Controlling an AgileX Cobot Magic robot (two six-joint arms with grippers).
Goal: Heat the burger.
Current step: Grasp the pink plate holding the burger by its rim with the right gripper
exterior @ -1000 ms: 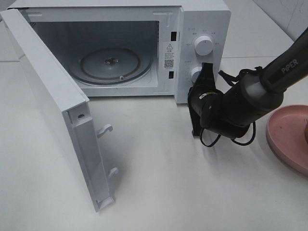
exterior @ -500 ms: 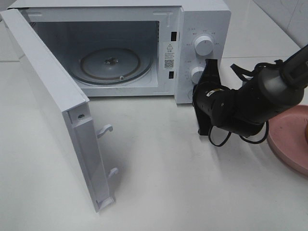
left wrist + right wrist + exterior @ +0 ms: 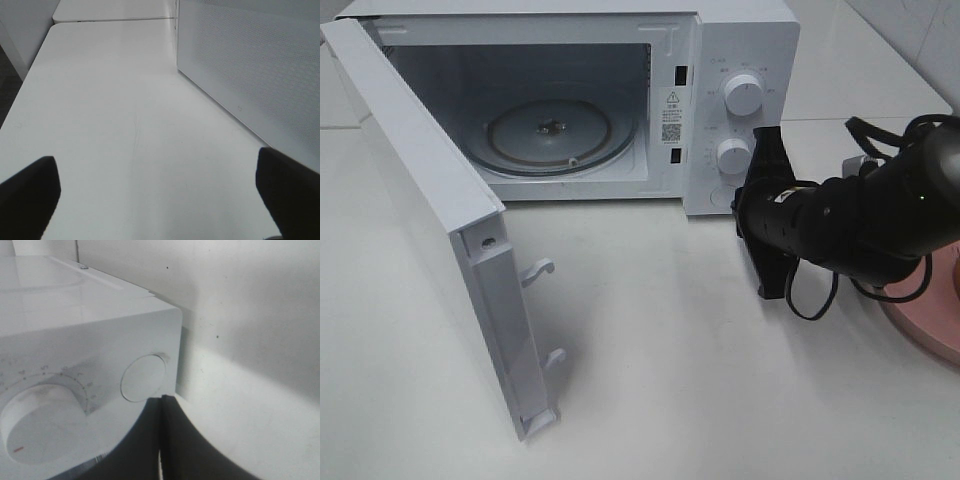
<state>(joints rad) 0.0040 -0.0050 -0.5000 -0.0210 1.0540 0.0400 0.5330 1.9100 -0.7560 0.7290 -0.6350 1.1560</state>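
**Microwave open, burger out of view**

The white table (image 3: pixel 720 400) carries everything. The white microwave (image 3: pixel 740 40) stands at its far side, cavity exposed. Its door (image 3: pixel 430 200) is swung wide toward the left, with the two latch hooks showing on the free edge.

The right arm (image 3: pixel 880 215) lies low over the table, just beside the microwave's control panel. Under the arm, at the right edge of the exterior view, part of a pink plate (image 3: pixel 930 325) shows.

The glass turntable (image 3: pixel 548 135) sits bare on the cavity floor. There are two dials on the panel, the upper dial (image 3: pixel 742 95) and the lower dial (image 3: pixel 733 155). A round button (image 3: pixel 143 377) sits below them.

The right gripper (image 3: pixel 161 402) has its fingers pressed together on nothing, tips near that button; contact cannot be told. The left gripper (image 3: pixel 156 165) is spread wide and empty, high over bare table beside the door's outer face.

The burger appears in no view, so its place cannot be told.
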